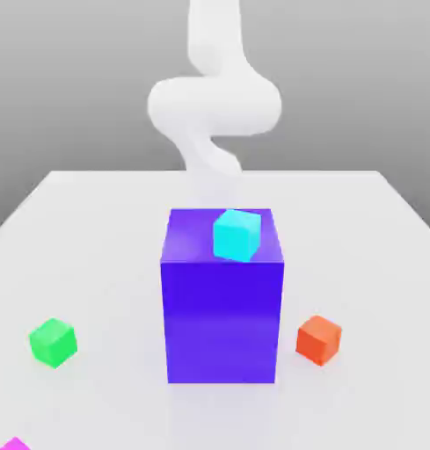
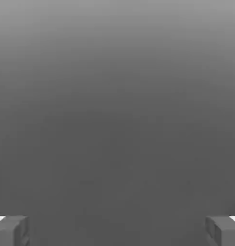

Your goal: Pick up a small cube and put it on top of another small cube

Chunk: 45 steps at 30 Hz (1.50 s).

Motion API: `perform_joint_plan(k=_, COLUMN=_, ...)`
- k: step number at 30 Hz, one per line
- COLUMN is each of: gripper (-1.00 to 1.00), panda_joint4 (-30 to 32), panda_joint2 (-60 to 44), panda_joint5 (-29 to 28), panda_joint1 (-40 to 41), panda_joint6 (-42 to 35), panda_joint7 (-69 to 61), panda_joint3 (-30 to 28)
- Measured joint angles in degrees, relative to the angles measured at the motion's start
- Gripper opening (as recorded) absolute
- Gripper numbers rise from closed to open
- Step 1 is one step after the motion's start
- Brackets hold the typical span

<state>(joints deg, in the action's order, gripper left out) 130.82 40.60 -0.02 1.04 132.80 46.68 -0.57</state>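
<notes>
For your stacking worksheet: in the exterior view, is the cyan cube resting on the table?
No, the cyan cube sits on top of the big blue-violet block.

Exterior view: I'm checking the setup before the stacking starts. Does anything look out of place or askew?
Mostly tidy. The cyan cube sits turned askew on the big blue-violet block, not on the table like the green cube and orange cube. The magenta cube lies at the frame's edge.

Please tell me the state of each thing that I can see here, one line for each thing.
gripper: open, holding nothing.
magenta cube: on the table, at the exterior view's lower left edge, cut off by the frame.
green cube: resting on the table, apart from the others.
orange cube: resting on the table, beside the big block.
cyan cube: on top of the blue-violet block.
</notes>
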Motion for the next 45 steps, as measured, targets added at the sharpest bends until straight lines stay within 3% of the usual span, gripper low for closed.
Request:
perform_joint_plan(k=15, gripper=0.0, panda_joint4=-5.79, panda_joint2=-31.48, panda_joint5=1.1, panda_joint1=5.08, panda_joint6=6.17, panda_joint7=4.19, panda_joint3=-5.11)
perform_joint_plan(k=32, gripper=0.0, panda_joint4=-12.35, panda_joint2=-67.08, panda_joint5=7.42, panda_joint1=13.3, panda_joint6=12.87, panda_joint7=5.41, panda_joint3=-8.47)
perform_joint_plan(k=36, gripper=0.0, panda_joint4=-14.26, panda_joint2=-75.38, panda_joint5=9.13, panda_joint1=14.82, panda_joint6=18.07, panda_joint7=4.53, panda_joint3=-7.2)
perform_joint_plan(k=37, gripper=-1.0, panda_joint4=-14.58, panda_joint2=-76.74, panda_joint5=9.4, panda_joint1=15.05, panda_joint6=19.06, panda_joint7=4.34, panda_joint3=-6.93)
perform_joint_plan(k=45, gripper=-1.0, panda_joint4=-14.25, panda_joint2=-75.35, panda_joint5=9.24, panda_joint1=14.8, panda_joint6=17.98, panda_joint7=4.46, panda_joint3=-7.26)
